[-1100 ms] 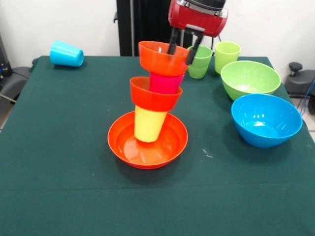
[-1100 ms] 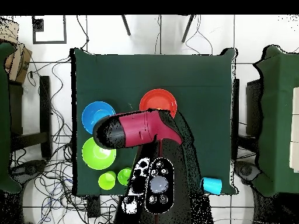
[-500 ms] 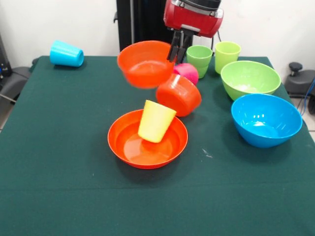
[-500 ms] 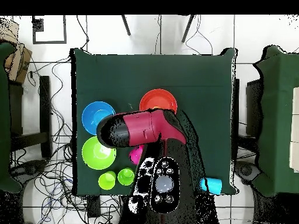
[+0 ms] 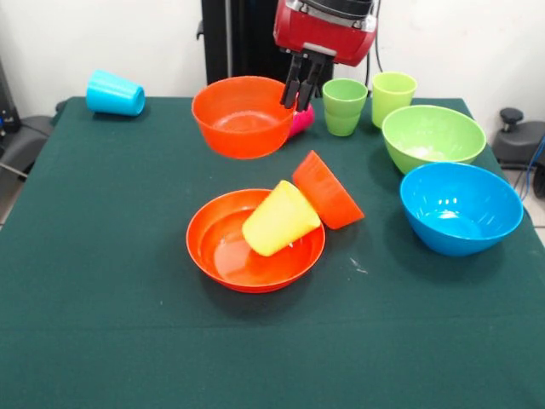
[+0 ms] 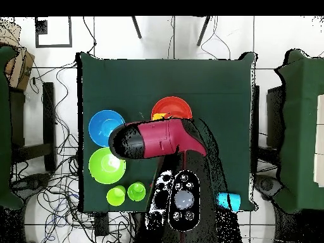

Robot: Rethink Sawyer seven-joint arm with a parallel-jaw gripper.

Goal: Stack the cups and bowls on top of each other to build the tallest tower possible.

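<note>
Two big bowls, the blue bowl [image 5: 461, 207] and the green bowl [image 5: 433, 136], sit untouched on the surface [image 5: 102, 281], well apart from the work. The wide orange bowl [image 5: 223, 247] rests flat at the middle, with the yellow cup [image 5: 279, 218] lying tipped on its side across its rim and one small orange bowl [image 5: 327, 190] tilted on edge just beside that cup. No tower stands now; it needs rebuilding from the base.

My hand [image 5: 301, 92] is clamped on the right rim of the other small orange bowl [image 5: 242, 115], which hangs level in the air above and behind the base. The pink cup [image 5: 299, 121] lies half hidden behind it; two green cups [image 5: 344, 106] stand beyond, and a sky blue cup [image 5: 114, 93] lies at the far corner.

I judge the sound course is to set this bowl down on bare surface first, gently and flat, clear of the tipped pieces. Then stand the yellow cup mouth down, centred in the base, before anything goes on top. Each layer wants centring.
</note>
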